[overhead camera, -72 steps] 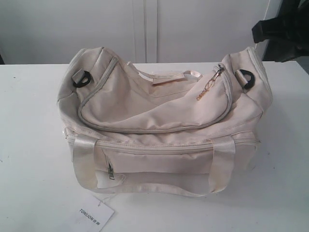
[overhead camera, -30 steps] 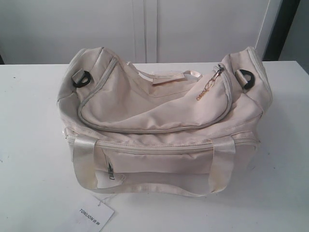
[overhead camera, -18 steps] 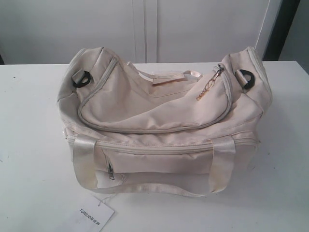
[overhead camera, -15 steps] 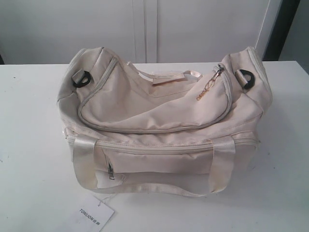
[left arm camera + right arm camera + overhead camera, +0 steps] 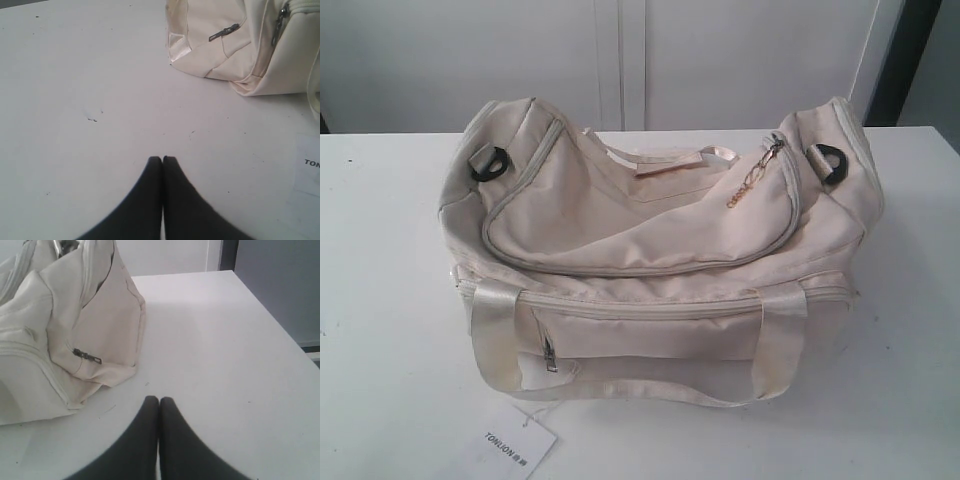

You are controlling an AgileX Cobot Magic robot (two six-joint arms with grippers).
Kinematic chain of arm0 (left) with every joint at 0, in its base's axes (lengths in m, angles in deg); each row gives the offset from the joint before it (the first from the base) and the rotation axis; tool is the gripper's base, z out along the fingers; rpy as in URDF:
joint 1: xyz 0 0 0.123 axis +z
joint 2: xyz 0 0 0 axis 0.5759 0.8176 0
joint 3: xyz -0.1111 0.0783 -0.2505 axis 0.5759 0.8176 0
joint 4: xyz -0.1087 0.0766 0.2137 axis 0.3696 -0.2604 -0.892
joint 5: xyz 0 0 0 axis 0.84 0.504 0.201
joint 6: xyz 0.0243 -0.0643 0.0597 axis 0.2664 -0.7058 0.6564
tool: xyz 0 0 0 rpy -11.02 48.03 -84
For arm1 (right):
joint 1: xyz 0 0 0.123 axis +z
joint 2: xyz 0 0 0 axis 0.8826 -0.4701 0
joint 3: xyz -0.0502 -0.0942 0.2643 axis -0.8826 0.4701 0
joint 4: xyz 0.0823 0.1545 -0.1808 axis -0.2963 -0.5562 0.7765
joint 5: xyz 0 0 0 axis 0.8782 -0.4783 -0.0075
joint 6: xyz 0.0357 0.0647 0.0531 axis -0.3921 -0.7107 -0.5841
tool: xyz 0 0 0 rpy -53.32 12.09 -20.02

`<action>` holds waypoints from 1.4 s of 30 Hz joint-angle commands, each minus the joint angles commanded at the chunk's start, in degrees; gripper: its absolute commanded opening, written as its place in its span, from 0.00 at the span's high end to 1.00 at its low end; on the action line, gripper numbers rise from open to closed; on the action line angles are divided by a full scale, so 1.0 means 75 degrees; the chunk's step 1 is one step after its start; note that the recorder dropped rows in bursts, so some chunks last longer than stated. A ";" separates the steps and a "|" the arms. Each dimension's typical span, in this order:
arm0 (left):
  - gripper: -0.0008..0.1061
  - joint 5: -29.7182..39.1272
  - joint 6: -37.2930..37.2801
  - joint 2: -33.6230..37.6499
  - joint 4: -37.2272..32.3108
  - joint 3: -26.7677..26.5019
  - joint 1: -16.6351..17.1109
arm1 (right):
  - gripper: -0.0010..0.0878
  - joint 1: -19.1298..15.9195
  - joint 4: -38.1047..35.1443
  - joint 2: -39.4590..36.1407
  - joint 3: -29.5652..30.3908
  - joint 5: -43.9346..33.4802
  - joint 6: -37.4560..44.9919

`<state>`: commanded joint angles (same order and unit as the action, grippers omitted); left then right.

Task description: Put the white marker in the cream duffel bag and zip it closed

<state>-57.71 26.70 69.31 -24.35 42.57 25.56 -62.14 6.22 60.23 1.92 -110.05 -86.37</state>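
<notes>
Bag (image 5: 650,240): mid-table, long side toward the near edge; no chg in pos. or shape over the last couple of secs. Top zipper (image 5: 620,270) reads shut along its whole curve, w/ gold pull (image 5: 752,180) parked at the far-right end.
Marker: not in view in any shot. You can't confirm it's inside, though a shut top and none showing on the table (image 5: 380,300) point that way.
Change: the dark arm that stood at far right of the ext. view is gone; neither arm shows there now.
Left gripper (image 5: 162,159): tips pressed together, empty, over bare table near-left of the bag, by the paper tag (image 5: 515,450).
Right gripper (image 5: 159,399): tips pressed together, empty, off the bag's right end.
Meaning: task prob. done, arms backed off.
</notes>
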 joint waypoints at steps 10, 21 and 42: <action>0.99 0.0000 0.0000 0.0000 0.0000 0.0000 0.0000 | 0.99 0.0024 -0.0173 0.0000 0.0317 0.0501 0.0067; 0.99 0.0000 0.0000 0.0000 0.0000 0.0000 0.0000 | 0.99 0.0024 -0.0615 0.0000 0.0317 0.0501 0.1068; 0.99 0.0000 0.0000 0.0000 0.0000 0.0000 0.0000 | 0.99 0.0024 -0.0631 0.0000 0.0317 0.0501 0.1481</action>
<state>-57.71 26.70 69.31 -24.35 42.57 25.56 -61.96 1.49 60.23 4.30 -106.29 -75.26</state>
